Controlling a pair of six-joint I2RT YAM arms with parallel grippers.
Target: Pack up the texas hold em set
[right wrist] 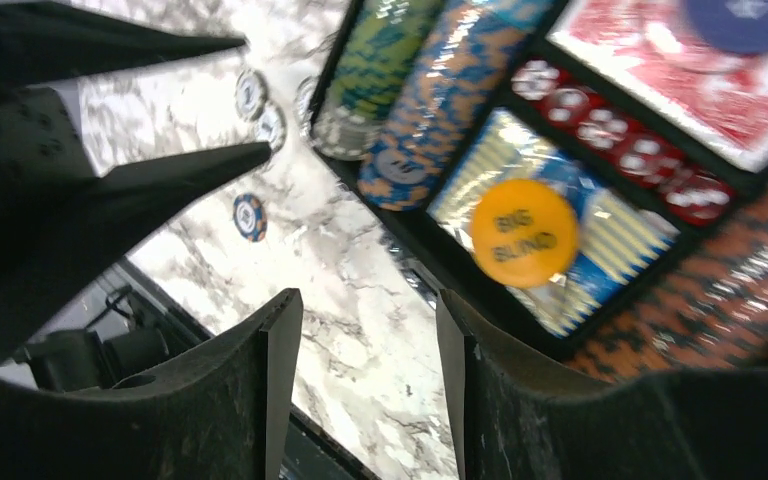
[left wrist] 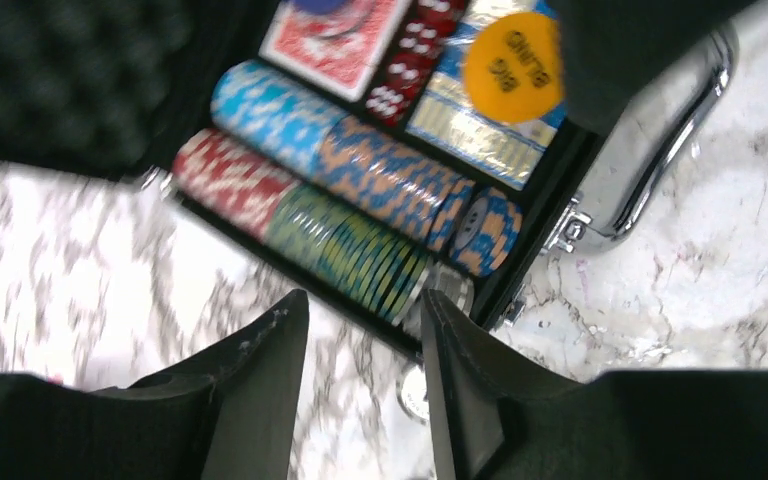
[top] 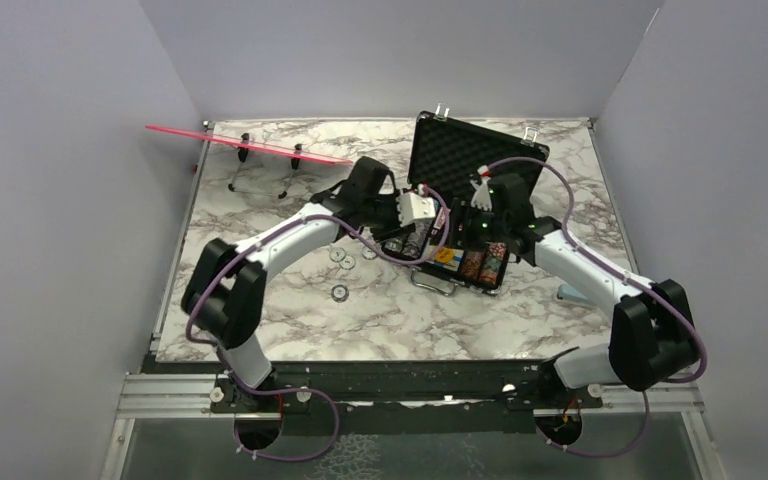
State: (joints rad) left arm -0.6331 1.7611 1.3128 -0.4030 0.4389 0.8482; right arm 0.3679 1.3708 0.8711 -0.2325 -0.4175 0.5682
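Note:
The black briefcase lies open mid-table with its foam-lined lid upright. Rows of multicoloured poker chips, a red card deck, red dice and an orange "BIG BLIND" button sit inside. The button rests on a blue deck, and a blue button lies on the red deck. My left gripper is open and empty above the case's left edge. My right gripper is open and empty over the inside of the case. Both hover over the case.
Several loose chips lie on the marble left of the case, and they also show in the right wrist view. One chip lies by my left finger. A pink strip on wire legs stands back left. A light-blue block lies right of the case.

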